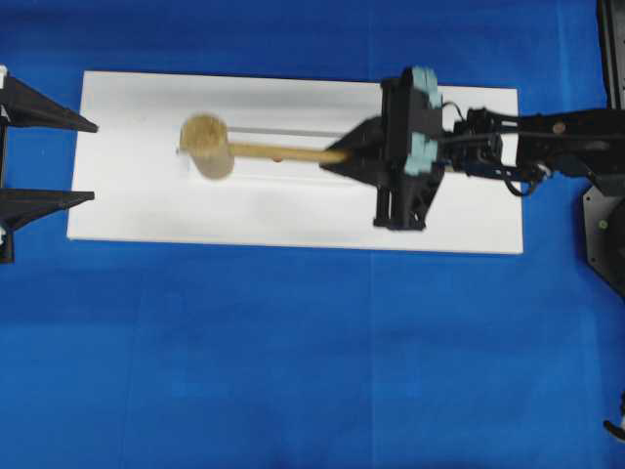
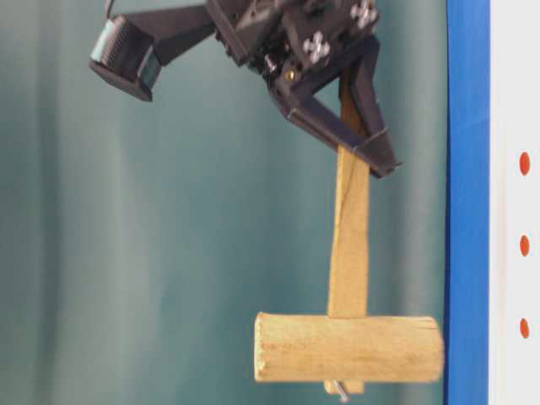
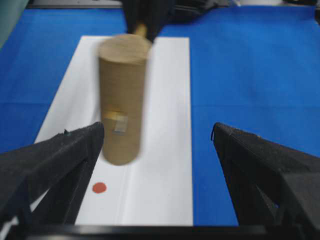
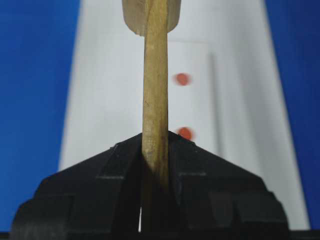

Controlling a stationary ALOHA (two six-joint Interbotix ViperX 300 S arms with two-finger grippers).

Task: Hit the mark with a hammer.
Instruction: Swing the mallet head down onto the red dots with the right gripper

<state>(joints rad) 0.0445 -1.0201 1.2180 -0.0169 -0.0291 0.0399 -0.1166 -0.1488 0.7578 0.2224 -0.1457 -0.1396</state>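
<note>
**Right-wrist view: end effector clamps the mallet handle above the white block**

Right-wrist view shows the right end effector (image 4: 155,165), black with two wedge-shaped fingers, pressed together on the long flat handle of the light wooden hammer (image 4: 155,90). The handle runs straight away from the fingers to the thick cylindrical head at the top edge of that view.

From table level, the same right end effector (image 2: 359,126) grips the handle near its far end, and the hammer (image 2: 350,346) has its head clear of the white rectangular block (image 2: 515,202), with a gap of blue between the head's end face and the block. Three small round red dots sit in a row on the block; the middle one is the mark (image 2: 524,245).

Overhead, the right end effector (image 1: 366,156) reaches over the block (image 1: 293,215) from the right, and the hammer (image 1: 207,147) lies along the block's length, its head blurred, toward the left part of the block. The mark is hard to make out there under the handle.

The left end effector (image 1: 68,161) sits at the block's left end, its two black fingers spread apart and holding nothing. In its wrist view, the left end effector (image 3: 157,150) frames the blurred hammer head (image 3: 121,95) above the block, with one red dot (image 3: 99,188) below it.

The blue bench (image 1: 293,371) surrounds the block.
</note>
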